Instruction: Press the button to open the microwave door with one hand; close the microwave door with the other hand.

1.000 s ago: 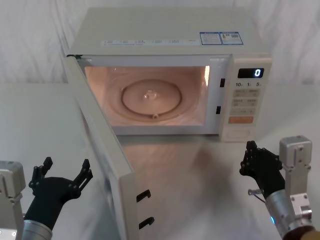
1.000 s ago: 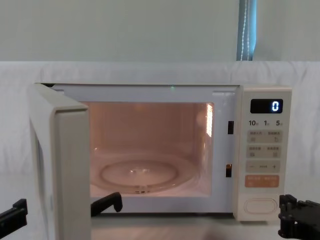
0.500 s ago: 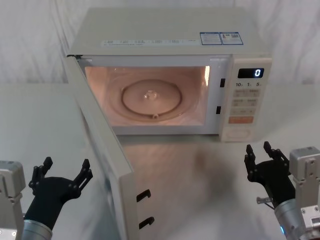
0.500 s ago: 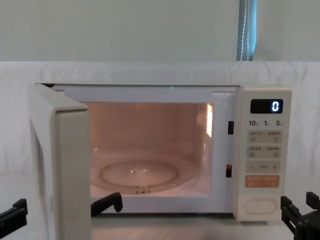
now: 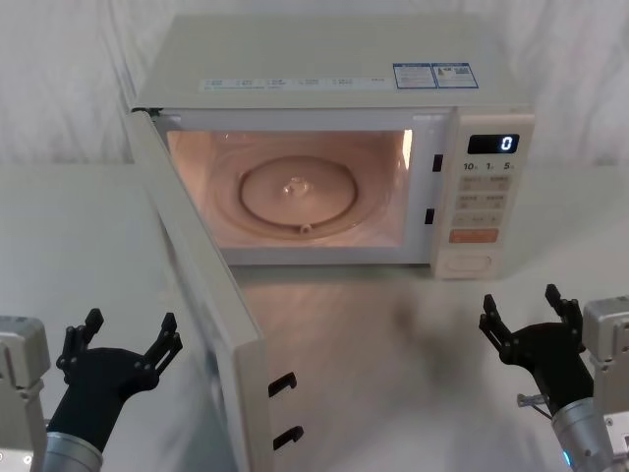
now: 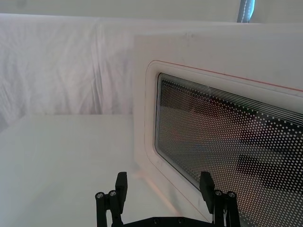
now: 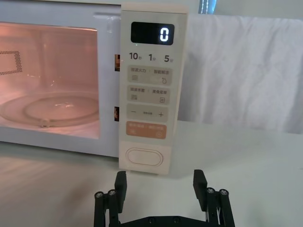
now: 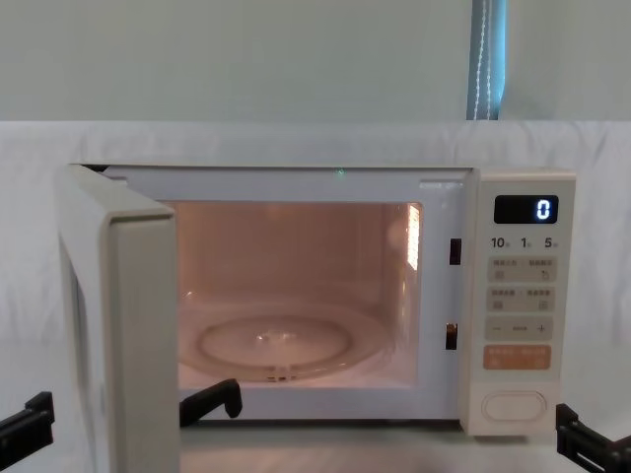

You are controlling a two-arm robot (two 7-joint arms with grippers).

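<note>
Nearest you, your left tool (image 5: pixel 120 337) sits with fingers apart just outside the door (image 5: pixel 201 295), and your right tool (image 5: pixel 531 320), also spread, hangs over the tabletop (image 5: pixel 393 354) short of the button (image 5: pixel 469 264). The door stands swung wide, so opening looks done and closing remains. Farther back, the lit cavity holds only its glass turntable (image 5: pixel 295 195).

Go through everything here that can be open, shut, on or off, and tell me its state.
microwave door: swung wide open
button: not pressed, nothing touching it
display: lit, reads 0
cavity light: on
left hand: open, near the door's outer face
right hand: open, in front of the control panel
</note>
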